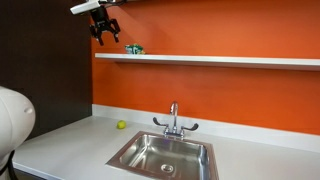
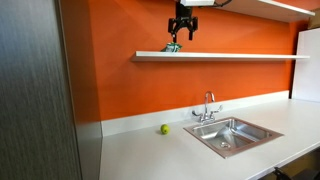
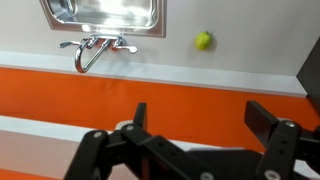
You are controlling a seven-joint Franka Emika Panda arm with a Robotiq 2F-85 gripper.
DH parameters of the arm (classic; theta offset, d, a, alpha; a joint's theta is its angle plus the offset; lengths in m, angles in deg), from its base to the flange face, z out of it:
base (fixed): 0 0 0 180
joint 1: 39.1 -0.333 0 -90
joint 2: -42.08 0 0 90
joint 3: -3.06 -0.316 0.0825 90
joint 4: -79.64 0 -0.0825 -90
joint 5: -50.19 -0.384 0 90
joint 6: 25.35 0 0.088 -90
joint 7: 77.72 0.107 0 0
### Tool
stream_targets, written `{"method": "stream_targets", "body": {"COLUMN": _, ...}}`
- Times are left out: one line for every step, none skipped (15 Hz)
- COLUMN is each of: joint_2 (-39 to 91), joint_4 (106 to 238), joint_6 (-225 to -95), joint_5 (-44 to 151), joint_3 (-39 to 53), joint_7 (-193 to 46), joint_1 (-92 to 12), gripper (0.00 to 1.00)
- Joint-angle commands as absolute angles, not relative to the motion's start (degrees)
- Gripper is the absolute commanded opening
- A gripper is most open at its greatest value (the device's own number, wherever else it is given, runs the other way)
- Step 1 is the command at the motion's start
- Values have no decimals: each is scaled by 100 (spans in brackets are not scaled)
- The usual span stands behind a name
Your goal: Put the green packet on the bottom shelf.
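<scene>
Up front, a flat grey countertop (image 1: 60,140) with a sunken steel sink (image 1: 165,155) and a chrome tap (image 1: 174,120) behind the basin. Close to the wall, a small round yellow-green fruit (image 1: 121,125), well apart from everything overhead. Further back, up the orange wall (image 1: 200,90), a long thin white board, the bottom shelf (image 1: 220,60). Lying on it already, near its end: the small flat crinkly green packet (image 1: 134,48). Above that and clear of it, the black Robotiq gripper (image 1: 107,34), fingers (image 3: 140,116) spread wide in the wrist view with nothing between them. Seems done bar the retreat. Main risk from here: a low or sideways pull-away clipping the light packet or the board's edge and knocking the packet off towards the countertop.
</scene>
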State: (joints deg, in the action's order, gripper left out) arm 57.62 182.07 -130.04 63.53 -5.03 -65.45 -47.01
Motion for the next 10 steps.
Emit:
{"method": "stream_targets", "body": {"joint_2": 6461, "joint_4": 19212, "joint_6": -13010, "joint_5": 6095, "joint_3": -598, "joint_7": -6307, "joint_1": -4634, "gripper": 100}}
{"method": "stream_targets", "body": {"joint_2": 6564, "joint_4": 19389, "joint_6": -12994, "joint_5": 6038, "joint_3": -604, "joint_7": -6285, "joint_1": -4623, "gripper": 100}}
{"method": "stream_targets", "body": {"joint_2": 6650, "joint_4": 19555, "joint_6": -12981, "joint_5": 5967, "joint_3": -597, "joint_7": -6252, "joint_1": -4608, "gripper": 100}}
{"method": "stream_targets", "body": {"joint_2": 6729, "joint_4": 19724, "joint_6": -12983, "joint_5": 5897, "joint_3": -590, "joint_7": -6242, "joint_1": -4600, "gripper": 100}}
{"method": "stream_targets", "body": {"joint_2": 6791, "joint_4": 19883, "joint_6": -12962, "joint_5": 5820, "joint_3": -571, "joint_7": -6245, "joint_1": -4591, "gripper": 100}}
{"method": "stream_targets", "body": {"joint_2": 6837, "joint_4": 20040, "joint_6": -12956, "joint_5": 5758, "joint_3": -553, "joint_7": -6244, "joint_1": -4579, "gripper": 100}}
{"method": "stream_targets", "body": {"joint_2": 6865, "joint_4": 20168, "joint_6": -12931, "joint_5": 5659, "joint_3": -515, "joint_7": -6274, "joint_1": -4563, "gripper": 100}}
{"method": "stream_targets", "body": {"joint_2": 6883, "joint_4": 20313, "joint_6": -12921, "joint_5": 5566, "joint_3": -482, "joint_7": -6275, "joint_1": -4537, "gripper": 100}}
{"method": "stream_targets", "body": {"joint_2": 6885, "joint_4": 20450, "joint_6": -12915, "joint_5": 5484, "joint_3": -439, "joint_7": -6275, "joint_1": -4501, "gripper": 100}}
{"method": "stream_targets", "body": {"joint_2": 6882, "joint_4": 20576, "joint_6": -12918, "joint_5": 5408, "joint_3": -395, "joint_7": -6277, "joint_1": -4467, "gripper": 100}}
